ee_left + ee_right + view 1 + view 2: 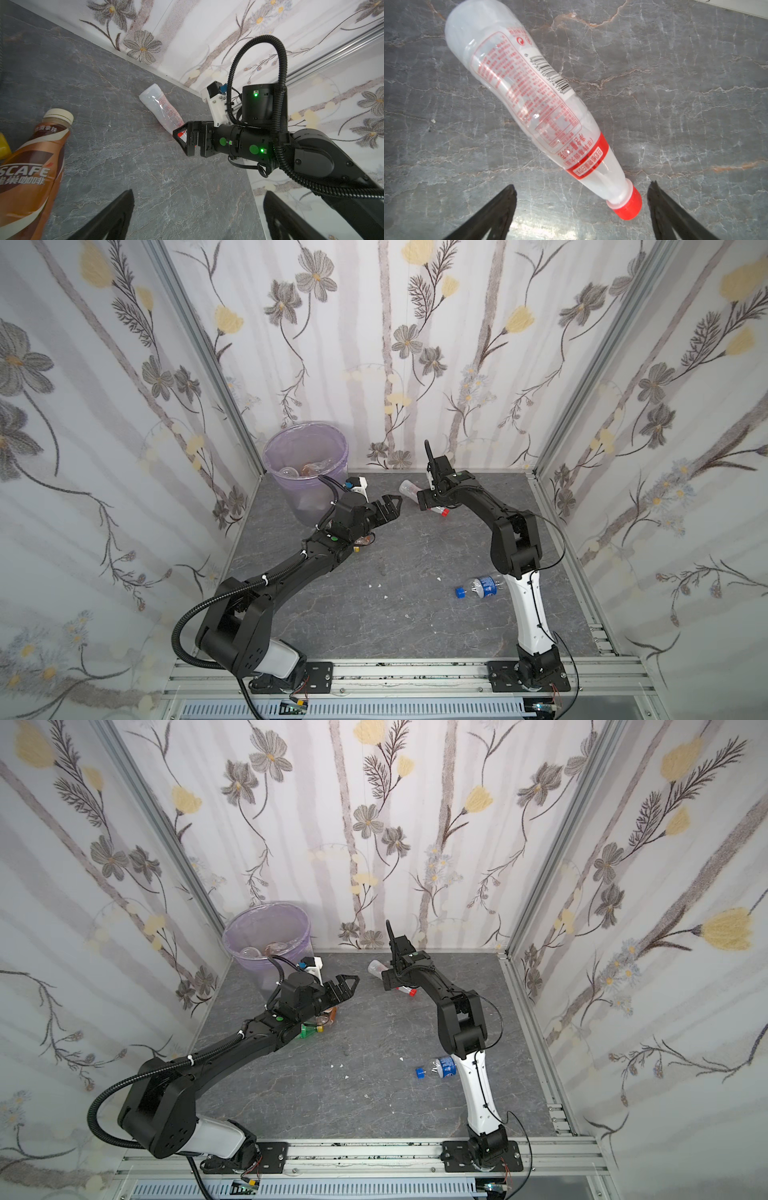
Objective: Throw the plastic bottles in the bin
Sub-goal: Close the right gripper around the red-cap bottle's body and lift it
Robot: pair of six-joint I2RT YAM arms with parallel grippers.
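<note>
A frosted plastic bottle (529, 93) with red print and a red cap lies on the grey floor near the back wall, seen in both top views (408, 488) (376, 968). My right gripper (582, 187) hangs over its neck end, open, one jaw on each side of the cap without touching it. My left gripper (388, 508) (198, 197) is open and empty, right of the bin (305, 435). The lilac-lined bin holds several bottles. A brown coffee bottle (35, 166) and a green one (309, 1031) lie under my left arm. A blue-labelled bottle (482, 586) lies by my right arm.
Flowered walls close the floor in at the back and on both sides. An aluminium rail (395, 672) with both arm bases runs along the front. Small white scraps (374, 585) lie mid-floor. The bin (266, 915) stands in the back left corner.
</note>
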